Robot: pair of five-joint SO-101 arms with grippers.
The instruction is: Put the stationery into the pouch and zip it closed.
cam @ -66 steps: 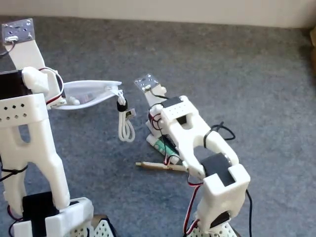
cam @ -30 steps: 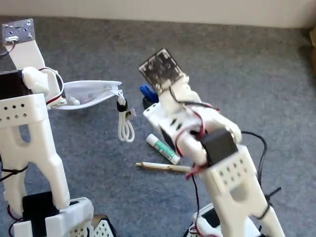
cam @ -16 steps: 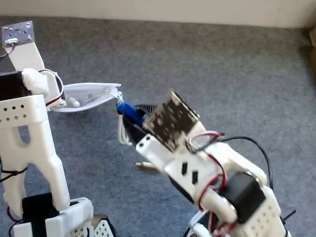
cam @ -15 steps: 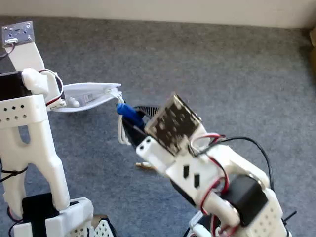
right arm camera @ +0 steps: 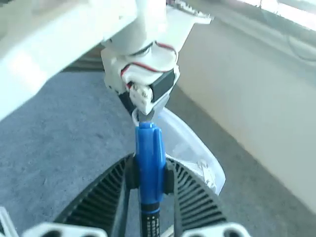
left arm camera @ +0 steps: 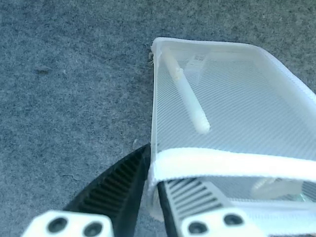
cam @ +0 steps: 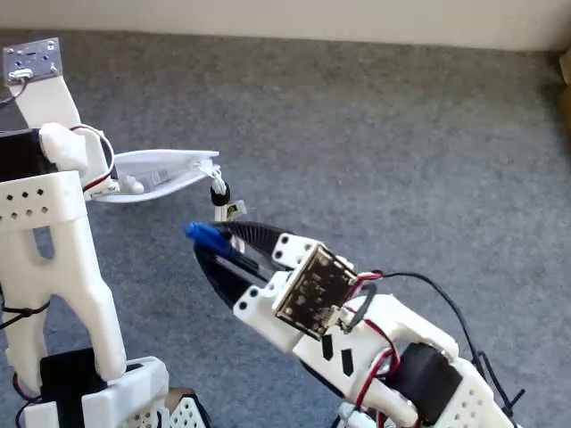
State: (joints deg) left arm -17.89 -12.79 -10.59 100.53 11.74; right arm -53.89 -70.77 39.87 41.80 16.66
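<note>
The left arm (cam: 49,232) stands upright, left gripper (left arm camera: 154,165) pinching the pouch (left arm camera: 222,98) rim. The right arm (cam: 375,348) stretches high across, right gripper (right arm camera: 149,164) clamping a blue marker (right arm camera: 149,140).

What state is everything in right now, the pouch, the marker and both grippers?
pouch: unzipped, mouth open, held by its rim.
white pen: lying inside the pouch.
marker: blue, held off the table, not yet in the pouch.
left gripper: shut on the pouch rim.
right gripper: shut on the marker.

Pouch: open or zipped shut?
Open: the pouch gapes, one rim edge pinched in the left gripper, the other standing apart.
</note>
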